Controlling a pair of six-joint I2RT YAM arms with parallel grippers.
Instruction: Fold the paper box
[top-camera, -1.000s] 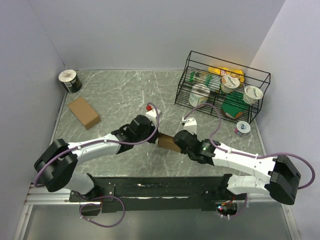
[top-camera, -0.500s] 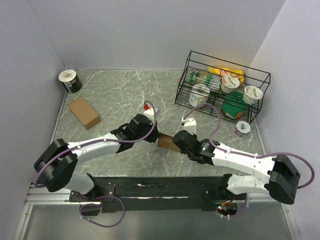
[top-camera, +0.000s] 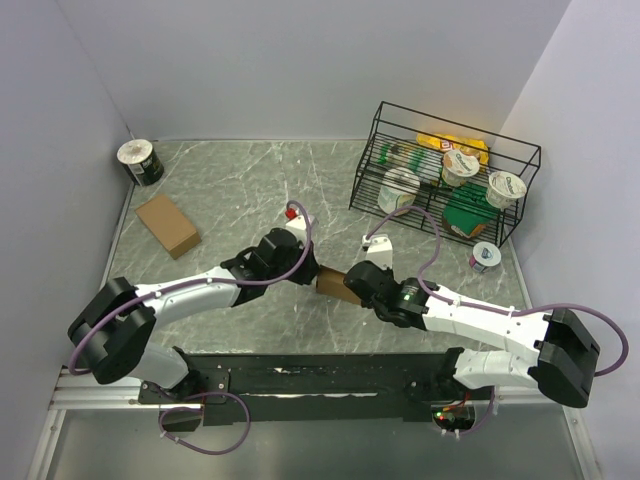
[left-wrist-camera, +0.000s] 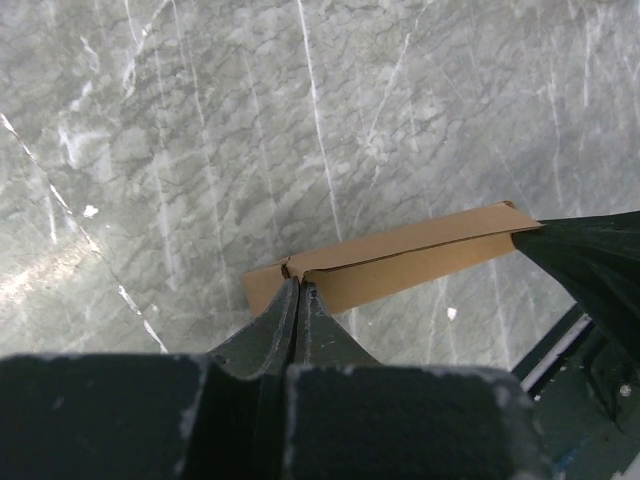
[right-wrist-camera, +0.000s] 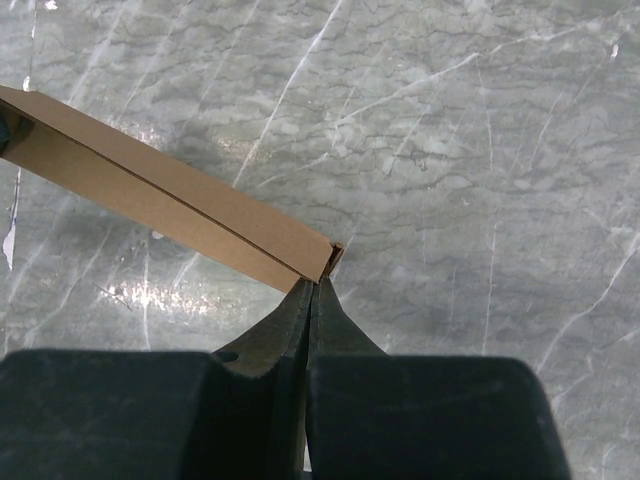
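The paper box (top-camera: 331, 285) is a slim, flattened brown cardboard piece held between both arms just above the middle of the marble table (top-camera: 230, 180). My left gripper (top-camera: 306, 270) is shut, its tips pinching the box's left end; in the left wrist view the tips (left-wrist-camera: 298, 286) meet at a notch in the cardboard (left-wrist-camera: 400, 258). My right gripper (top-camera: 352, 284) is shut on the other end; in the right wrist view its tips (right-wrist-camera: 318, 281) pinch the box's open corner (right-wrist-camera: 170, 200). The arms leave most of the box visible from above.
A second, fully formed brown box (top-camera: 168, 225) lies at the left, with a dark can (top-camera: 140, 162) in the back left corner. A black wire rack (top-camera: 445, 170) with yogurt cups stands back right; a loose cup (top-camera: 485, 256) lies near it.
The left gripper's tips have stayed in place with their end of the box. Both grips have stayed shut.
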